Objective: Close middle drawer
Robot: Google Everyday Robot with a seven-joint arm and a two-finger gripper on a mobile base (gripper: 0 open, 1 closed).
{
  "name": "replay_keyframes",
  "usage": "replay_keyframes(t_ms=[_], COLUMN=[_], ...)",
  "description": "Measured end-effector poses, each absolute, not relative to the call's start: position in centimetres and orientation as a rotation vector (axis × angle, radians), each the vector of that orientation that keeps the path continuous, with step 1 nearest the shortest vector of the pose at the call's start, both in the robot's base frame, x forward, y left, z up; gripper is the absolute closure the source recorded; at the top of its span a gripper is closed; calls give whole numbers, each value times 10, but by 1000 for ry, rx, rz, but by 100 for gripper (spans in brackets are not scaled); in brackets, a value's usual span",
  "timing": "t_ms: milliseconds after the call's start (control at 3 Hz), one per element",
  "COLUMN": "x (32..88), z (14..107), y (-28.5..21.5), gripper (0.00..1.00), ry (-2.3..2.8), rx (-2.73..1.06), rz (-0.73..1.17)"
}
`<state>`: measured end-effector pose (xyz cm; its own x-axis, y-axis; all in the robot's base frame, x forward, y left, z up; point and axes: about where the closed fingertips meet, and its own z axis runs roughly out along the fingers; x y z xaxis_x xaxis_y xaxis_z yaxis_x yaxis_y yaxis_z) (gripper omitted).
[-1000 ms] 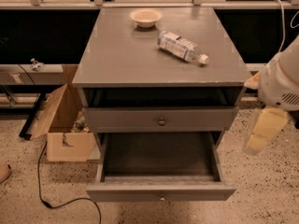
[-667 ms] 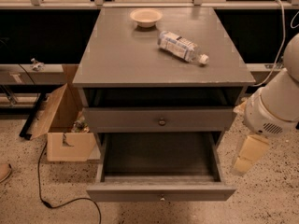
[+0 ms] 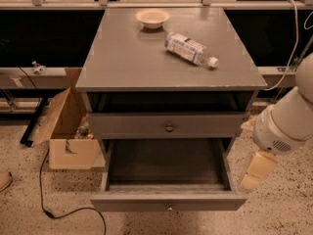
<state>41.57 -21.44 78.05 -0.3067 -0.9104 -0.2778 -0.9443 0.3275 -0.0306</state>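
The grey cabinet [image 3: 171, 58] has its middle drawer [image 3: 168, 199] pulled far out. The drawer is a wide shallow box, empty inside, with a small round knob [image 3: 169, 208] on its flat front. Above it sits the taller top drawer front [image 3: 166, 125] with a darker knob. The lowest drawer is hidden under the open one. My gripper [image 3: 257, 171], a cream-coloured piece at the end of the white arm [image 3: 286, 124], hangs just right of the drawer's right side, near its front right corner.
A plastic bottle [image 3: 190, 48] lies on the cabinet top with a small bowl [image 3: 152, 17] behind it. An open cardboard box [image 3: 66, 131] stands left of the cabinet. A black cable [image 3: 46, 199] runs over the speckled floor at the left.
My arm and gripper have moved left and down, from beside the cabinet's right edge to close by the open drawer's right front corner. The drawer has not moved.
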Motion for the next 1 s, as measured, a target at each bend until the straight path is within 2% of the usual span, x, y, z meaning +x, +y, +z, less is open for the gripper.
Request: replay_keyframes(t_ms=[333,1000], x=[397,371], z=[697,575], y=[-197,-164], gripper=[26,73], ry=[2319,2274], rx=[-1608,-1509], rz=[472,765])
